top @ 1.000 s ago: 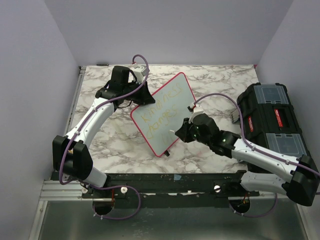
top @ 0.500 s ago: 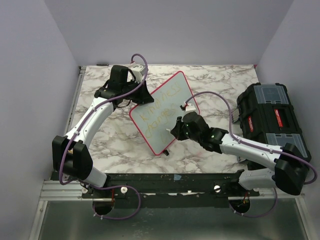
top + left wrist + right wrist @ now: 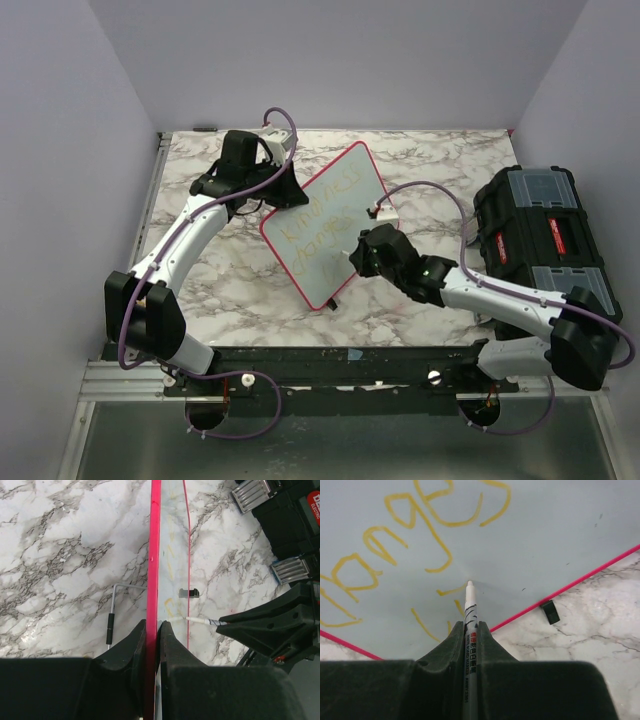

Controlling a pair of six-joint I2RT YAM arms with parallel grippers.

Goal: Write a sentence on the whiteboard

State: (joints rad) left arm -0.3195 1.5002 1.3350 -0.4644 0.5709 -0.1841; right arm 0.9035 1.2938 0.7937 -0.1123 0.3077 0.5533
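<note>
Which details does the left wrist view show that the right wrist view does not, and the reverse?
Left wrist only: the left gripper shut on the whiteboard at its pink frame, seen edge-on; a bent wire stand; the black toolbox. Right wrist only: the yellow letters seen face-on, with the tip of the marker against the board beneath them. Both: the whiteboard, the marker in the right gripper, the marble table.

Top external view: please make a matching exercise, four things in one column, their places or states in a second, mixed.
1. white rectangular whiteboard with pink-red frame
2. yellow handwritten sentence
3. thin white marker pen
4. black plastic toolbox

A. far right, apart from the board
B. edge clamped in the left jaws
C. held in the right jaws
D. written on the board's surface

Pairs: 1-B, 2-D, 3-C, 4-A
</note>
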